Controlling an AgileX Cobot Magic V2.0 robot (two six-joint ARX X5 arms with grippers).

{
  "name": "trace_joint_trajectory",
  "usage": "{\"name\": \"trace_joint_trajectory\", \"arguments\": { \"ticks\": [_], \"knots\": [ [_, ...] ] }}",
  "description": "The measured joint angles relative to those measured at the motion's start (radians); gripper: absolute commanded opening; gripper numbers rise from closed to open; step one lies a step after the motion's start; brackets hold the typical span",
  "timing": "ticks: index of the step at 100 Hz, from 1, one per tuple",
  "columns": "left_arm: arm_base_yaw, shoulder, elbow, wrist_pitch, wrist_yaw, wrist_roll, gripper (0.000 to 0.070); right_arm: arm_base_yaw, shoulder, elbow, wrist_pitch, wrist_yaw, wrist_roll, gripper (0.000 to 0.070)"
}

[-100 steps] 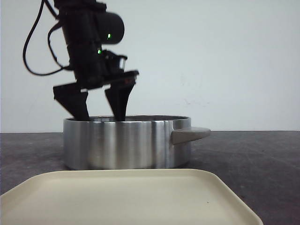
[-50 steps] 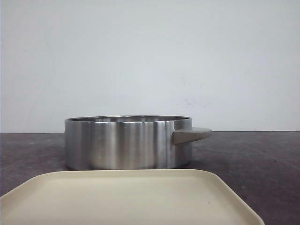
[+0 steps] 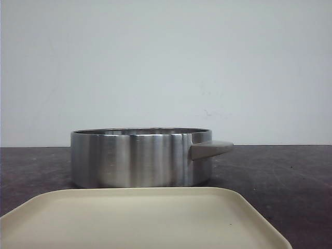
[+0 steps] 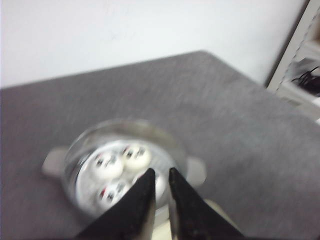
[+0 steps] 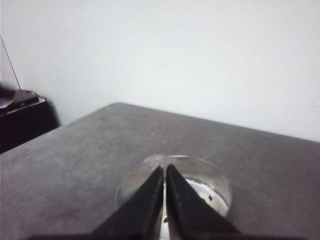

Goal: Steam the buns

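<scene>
The buns lie inside a round steel pot (image 3: pixel 135 158); the front view hides them behind its wall. The blurred left wrist view shows white panda-faced buns in the pot (image 4: pixel 125 122): one (image 4: pixel 106 165), a second (image 4: pixel 136 155), a third (image 4: pixel 112 192), and a fourth partly hidden behind the fingers. My left gripper (image 4: pixel 160 172) is well above the pot, its jaws nearly together and empty. My right gripper (image 5: pixel 164 167) is shut and empty, also high over the pot (image 5: pixel 210 167), where white buns (image 5: pixel 202 192) show. Neither gripper shows in the front view.
A beige tray (image 3: pixel 140 218) lies in front of the pot, nearest the camera; its edge also shows in the left wrist view (image 4: pixel 214 207). The pot's grey handle (image 3: pixel 210 149) sticks out to the right. A shelf (image 4: pixel 300 65) and a black object (image 5: pixel 20 120) stand beyond the table's edges.
Earlier the left gripper stood open with its fingertips inside the pot. It has since lifted out of the front view and its jaws have come together.
</scene>
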Motion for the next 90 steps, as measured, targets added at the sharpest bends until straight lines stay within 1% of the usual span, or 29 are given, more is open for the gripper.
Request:
{"name": "trace_joint_trajectory", "arguments": {
  "ticks": [7,16,44,63,90],
  "knots": [
    [-0.006,-0.058,-0.071,-0.007,-0.003,-0.021,0.0,0.0,0.013,0.0,0.003,0.022,-0.009,0.0007],
    [-0.006,-0.106,-0.11,-0.032,-0.003,-0.043,0.0,0.0,0.028,0.0,0.003,0.022,-0.018,0.0007],
    [-0.006,-0.181,-0.111,-0.098,-0.006,-0.068,0.0,0.0,0.029,0.0,0.004,0.023,-0.019,0.0007],
    [-0.006,-0.202,-0.111,-0.149,-0.006,-0.069,0.0,0.0,0.029,0.0,0.004,0.023,-0.019,0.0007],
    [-0.006,-0.206,-0.111,-0.152,-0.006,-0.069,0.0,0.0,0.029,0.0,0.004,0.023,-0.02,0.0007]
  ]
}}
